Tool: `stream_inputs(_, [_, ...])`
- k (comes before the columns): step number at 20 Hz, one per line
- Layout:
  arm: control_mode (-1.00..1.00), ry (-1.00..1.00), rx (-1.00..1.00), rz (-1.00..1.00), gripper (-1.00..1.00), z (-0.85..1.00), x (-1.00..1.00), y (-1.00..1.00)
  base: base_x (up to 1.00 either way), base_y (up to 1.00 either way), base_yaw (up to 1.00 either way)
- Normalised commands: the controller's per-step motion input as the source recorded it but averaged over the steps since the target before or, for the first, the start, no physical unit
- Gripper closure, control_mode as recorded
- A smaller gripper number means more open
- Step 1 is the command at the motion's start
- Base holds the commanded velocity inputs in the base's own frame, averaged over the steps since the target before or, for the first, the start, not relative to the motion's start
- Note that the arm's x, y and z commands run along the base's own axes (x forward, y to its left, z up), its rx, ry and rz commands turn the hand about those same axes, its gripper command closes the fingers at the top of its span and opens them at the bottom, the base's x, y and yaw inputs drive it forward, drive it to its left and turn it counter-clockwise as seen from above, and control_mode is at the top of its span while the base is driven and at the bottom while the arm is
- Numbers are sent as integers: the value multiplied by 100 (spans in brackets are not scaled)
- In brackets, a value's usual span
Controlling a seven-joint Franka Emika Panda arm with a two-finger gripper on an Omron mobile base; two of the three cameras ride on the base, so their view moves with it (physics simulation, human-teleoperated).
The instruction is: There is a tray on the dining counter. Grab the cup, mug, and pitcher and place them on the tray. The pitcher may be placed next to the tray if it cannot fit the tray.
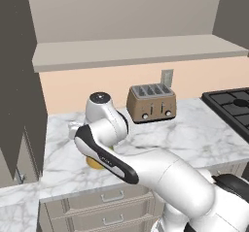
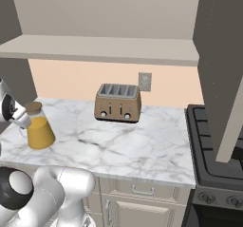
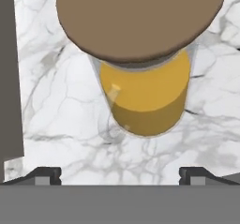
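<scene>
The round brown cork lid [image 3: 140,19] of the pitcher [image 3: 145,101] looms closest to the hand camera, with the orange liquid visible through the clear glass just beneath it. At the bottom of that view the two dark finger tips [image 3: 44,175] stand far apart, one on either side of the carafe's width, so the gripper [image 3: 120,176] is spread wide and released, grasping nothing; the pitcher sits between and beyond the tips, and no contact with the glass can be seen.

From the right base view the pitcher [image 2: 39,127] stands upright on the white, grey-veined marble worktop [image 2: 142,145], near its left end, with the robot's hand right beside the cork at the picture's left edge. In the left base view the white arm [image 1: 146,170] bends across the foreground and covers most of the carafe, leaving a sliver of orange [image 1: 95,164] showing below the wrist.

A brown four-slot toaster [image 2: 118,102] sits further back on the same worktop, against the peach wall and below a grey wall socket [image 2: 144,81], well apart from the pitcher. A black gas hob [image 1: 231,105] adjoins the worktop on the right. Beige drawers with metal handles [image 2: 142,189] run under the marble, and a long pale shelf [image 2: 104,48] spans the wall above
</scene>
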Motion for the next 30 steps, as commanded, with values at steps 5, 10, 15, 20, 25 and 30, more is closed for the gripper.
stream_inputs(5, [-100,0,0,0,-100,-8,18,9,0,0,0])
stream_inputs(10, [-100,0,0,0,-100,-10,19,9,0,0,0])
stream_inputs(15, [-100,0,0,0,-100,-10,22,0,0,0,0])
stream_inputs(20, [-100,0,0,0,-100,-9,17,0,0,0,0])
stream_inputs(25, [-100,0,0,0,-100,-13,18,0,0,0,0])
stream_inputs(30, [-100,0,0,0,-100,-14,17,0,0,0,0])
